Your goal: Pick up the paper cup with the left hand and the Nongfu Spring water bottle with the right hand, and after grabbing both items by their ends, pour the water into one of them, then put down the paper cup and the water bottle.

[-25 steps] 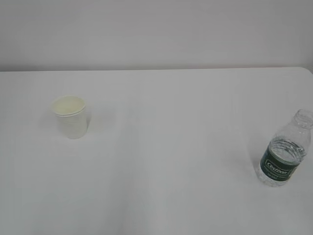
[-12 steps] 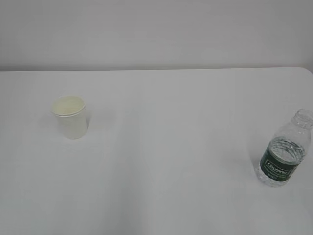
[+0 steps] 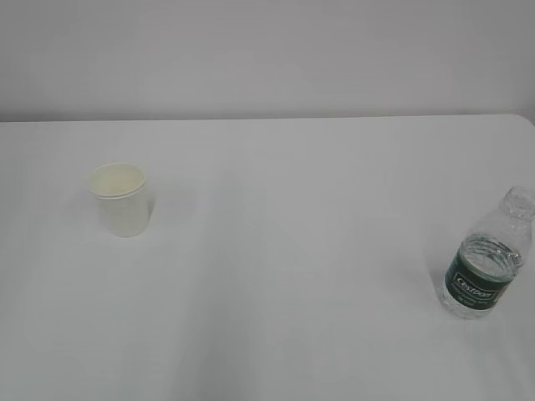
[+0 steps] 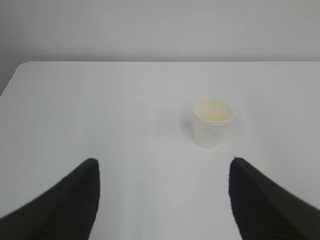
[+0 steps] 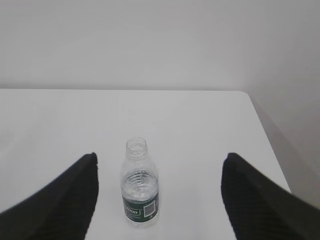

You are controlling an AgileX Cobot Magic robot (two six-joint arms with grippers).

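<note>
The white paper cup [image 3: 121,199] stands upright on the left of the white table, and it shows too in the left wrist view as the paper cup [image 4: 212,121], some way beyond my open left gripper [image 4: 163,162], which holds nothing. The clear water bottle [image 3: 486,263] with its dark green label stands capless at the right, holding water up to about the label's top. In the right wrist view the bottle [image 5: 140,190] stands ahead of my open right gripper [image 5: 159,157], left of centre and untouched. Neither arm shows in the exterior view.
The white table [image 3: 284,251] ends at a back edge against a pale wall. Its right edge and corner [image 5: 247,95] lie close to the bottle, and its left corner [image 4: 20,65] shows in the left wrist view.
</note>
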